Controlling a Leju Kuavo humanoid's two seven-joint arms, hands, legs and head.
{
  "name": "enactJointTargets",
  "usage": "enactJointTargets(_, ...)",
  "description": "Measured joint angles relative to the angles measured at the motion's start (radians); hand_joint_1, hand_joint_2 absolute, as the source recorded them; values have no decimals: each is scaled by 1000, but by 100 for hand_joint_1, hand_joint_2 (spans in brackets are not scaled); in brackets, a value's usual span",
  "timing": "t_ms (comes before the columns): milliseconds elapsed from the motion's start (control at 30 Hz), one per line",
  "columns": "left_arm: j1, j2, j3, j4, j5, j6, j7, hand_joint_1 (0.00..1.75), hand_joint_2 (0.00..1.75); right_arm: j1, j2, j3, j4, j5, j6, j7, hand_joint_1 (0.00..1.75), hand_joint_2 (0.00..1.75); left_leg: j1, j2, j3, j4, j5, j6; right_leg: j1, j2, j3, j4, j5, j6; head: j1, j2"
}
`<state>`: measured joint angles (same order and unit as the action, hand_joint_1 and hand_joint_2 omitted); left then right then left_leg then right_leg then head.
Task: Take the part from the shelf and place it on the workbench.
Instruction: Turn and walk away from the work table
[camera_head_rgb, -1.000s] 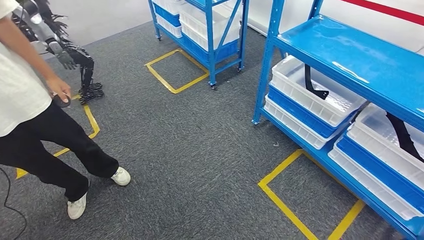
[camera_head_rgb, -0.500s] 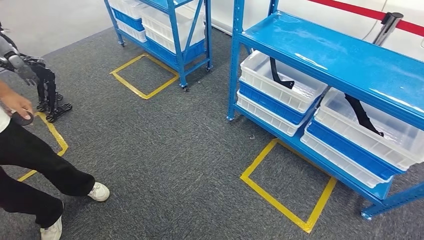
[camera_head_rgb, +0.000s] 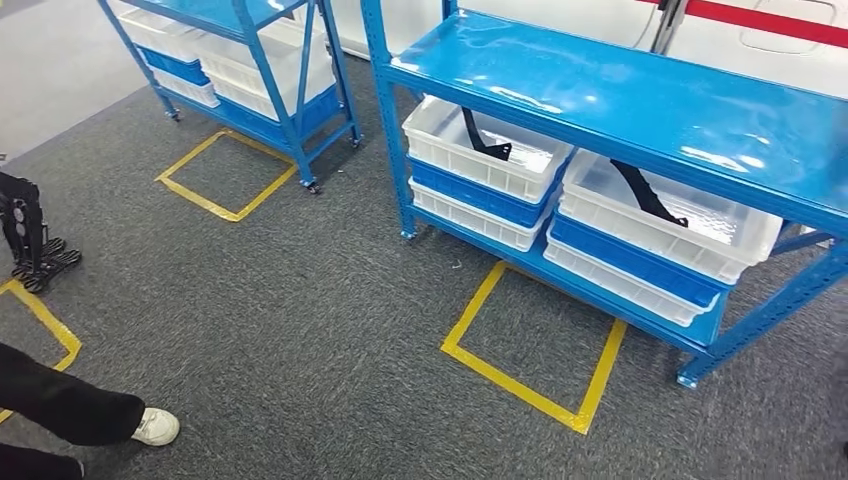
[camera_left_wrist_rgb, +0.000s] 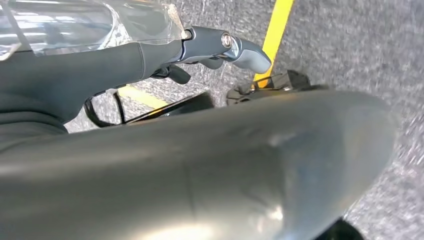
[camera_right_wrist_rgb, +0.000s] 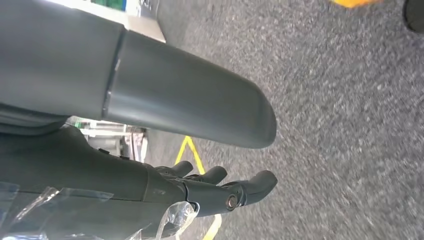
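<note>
Parts: two thin black parts lie in white bins on the low level of the near shelf (camera_head_rgb: 600, 90). The left part (camera_head_rgb: 484, 140) rests in the left bin (camera_head_rgb: 440, 150); the right part (camera_head_rgb: 648, 192) rests in the right bin (camera_head_rgb: 720, 240).
Long axis: each part runs slantwise across its bin, its far end toward the back of the shelf and its near end toward the robot and to the right.
Workbench: I cannot place it from these pictures.
Left hand (camera_left_wrist_rgb: 220, 47): hangs low over the grey carpet near a yellow tape line; the fingers (camera_left_wrist_rgb: 247, 52) are loosely curled and hold nothing.
Right hand (camera_right_wrist_rgb: 215, 187): hangs low over the carpet as well, fingers (camera_right_wrist_rgb: 260, 182) loosely open, with a wide gap between thumb and fingers, and empty.
Key relation: the parts lie ahead of and above the hanging hands, under the shelf's upper board. The yellow square (camera_head_rgb: 535, 350) on the floor sits just in front of the gap between the two bins.
Nearer arm: as I judge it, the right part lies toward the right arm's side and the left part nearer the middle, so the right hand looks better placed for the right part.
Stage: both parts are in the bins and neither hand carries one.
Others: a person's leg and shoe (camera_head_rgb: 155, 428) at the lower left; a second shelf (camera_head_rgb: 250, 60) stands farther off.
</note>
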<state>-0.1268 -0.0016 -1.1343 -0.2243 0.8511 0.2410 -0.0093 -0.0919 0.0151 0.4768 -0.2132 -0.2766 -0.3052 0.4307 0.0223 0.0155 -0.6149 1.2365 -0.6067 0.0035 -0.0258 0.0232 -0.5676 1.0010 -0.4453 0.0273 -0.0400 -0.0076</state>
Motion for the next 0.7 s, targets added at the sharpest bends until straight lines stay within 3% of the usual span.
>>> enactJointTargets(33, 3, 0, 0, 0, 0, 0, 0, 0, 0, 0, 0, 1, 0, 0, 0, 0, 0, 0, -3, -2, -22, 37, -4, 5, 4, 14, -1, 0, 1, -3, 0, 0)
enactJointTargets(67, 5, 0, 0, 0, 0, 0, 0, 0, 0, 1, 0, 1, 0, 0, 0, 0, 0, 0, -8, -5, -26, 36, 12, 14, 8, 29, -2, 0, 3, -5, 0, 0)
enactJointTargets(100, 6, -1, -1, 0, 0, 0, 0, 0, 0, 1, 0, 2, 0, 0, 0, 0, 0, 0, -13, -11, -9, -9, 46, 26, 12, 44, -2, 0, 5, -7, 0, 0)
enactJointTargets(167, 4, 0, -1, 0, -1, 0, 0, 0, 0, 1, 2, 2, 0, 0, 0, 0, 0, 0, -28, -48, 54, -157, 120, 56, 16, 69, -2, 0, 8, -9, 0, 0)
enactJointTargets(200, 3, 1, -1, 0, -1, 0, 0, 0, 0, 0, 3, 2, 0, 0, 0, 1, 0, 0, -34, -64, 78, -215, 143, 67, 17, 81, -2, -1, 10, -8, 0, 0)
enactJointTargets(267, 0, 2, -1, 0, -1, 0, 0, 0, 0, 3, 4, 3, 0, 0, 1, 1, 0, 0, -42, -74, 94, -258, 154, 74, 18, 101, -6, -2, 13, -2, -1, 0)
enactJointTargets(333, -5, 0, -2, 0, 0, 0, 1, 0, 0, 8, 2, 3, 0, 0, 0, 2, 0, 0, -39, -53, 97, -271, 163, 67, 19, 110, -11, -1, 15, 6, -1, 0)
enactJointTargets(400, -7, -2, -2, 0, 0, 0, 1, 0, 0, 8, 0, 3, 1, 0, 0, 2, 0, 0, -32, -30, 101, -287, 176, 63, 23, 68, -33, 42, -18, 15, 2, 0)
enactJointTargets(467, -3, -4, -2, 0, 1, 0, 1, 0, 0, 5, -1, 4, 1, 0, 0, 1, 0, 0, -30, -3, 101, -292, 181, 64, 23, 11, -85, 159, -89, 23, 5, 0)
enactJointTargets(533, 3, -5, -2, 0, 1, -1, 1, 0, 0, 3, -1, 5, 1, -1, 0, 0, 0, 0, -28, 26, 98, -292, 181, 63, 15, -10, -128, 262, -129, 32, 5, 0)
enactJointTargets(567, 3, -6, -3, 0, 1, -1, 1, 0, 0, 4, -2, 6, 1, -2, 0, 0, 0, 0, -25, 39, 98, -291, 180, 61, 10, -16, -125, 265, -122, 38, 5, 0)
enactJointTargets(600, 4, -6, -3, 0, 1, -1, 1, 0, 0, 4, -2, 6, 1, -3, 0, 0, 0, 0, -21, 51, 98, -290, 179, 57, 5, -23, -101, 227, -97, 45, 5, 0)
enactJointTargets(667, 3, -7, -3, 0, 1, -1, 1, 0, 0, 3, -3, 7, 1, -6, 0, 0, 0, 0, -14, 71, 99, -281, 172, 40, -4, -54, -24, 88, -39, 61, 5, 0)
enactJointTargets(700, 2, -7, -3, 0, 1, 0, 1, 0, 0, 3, -3, 8, 1, -7, 0, 0, 0, 0, -13, 80, 98, -273, 166, 31, -6, -66, 2, 36, -22, 59, 5, 0)
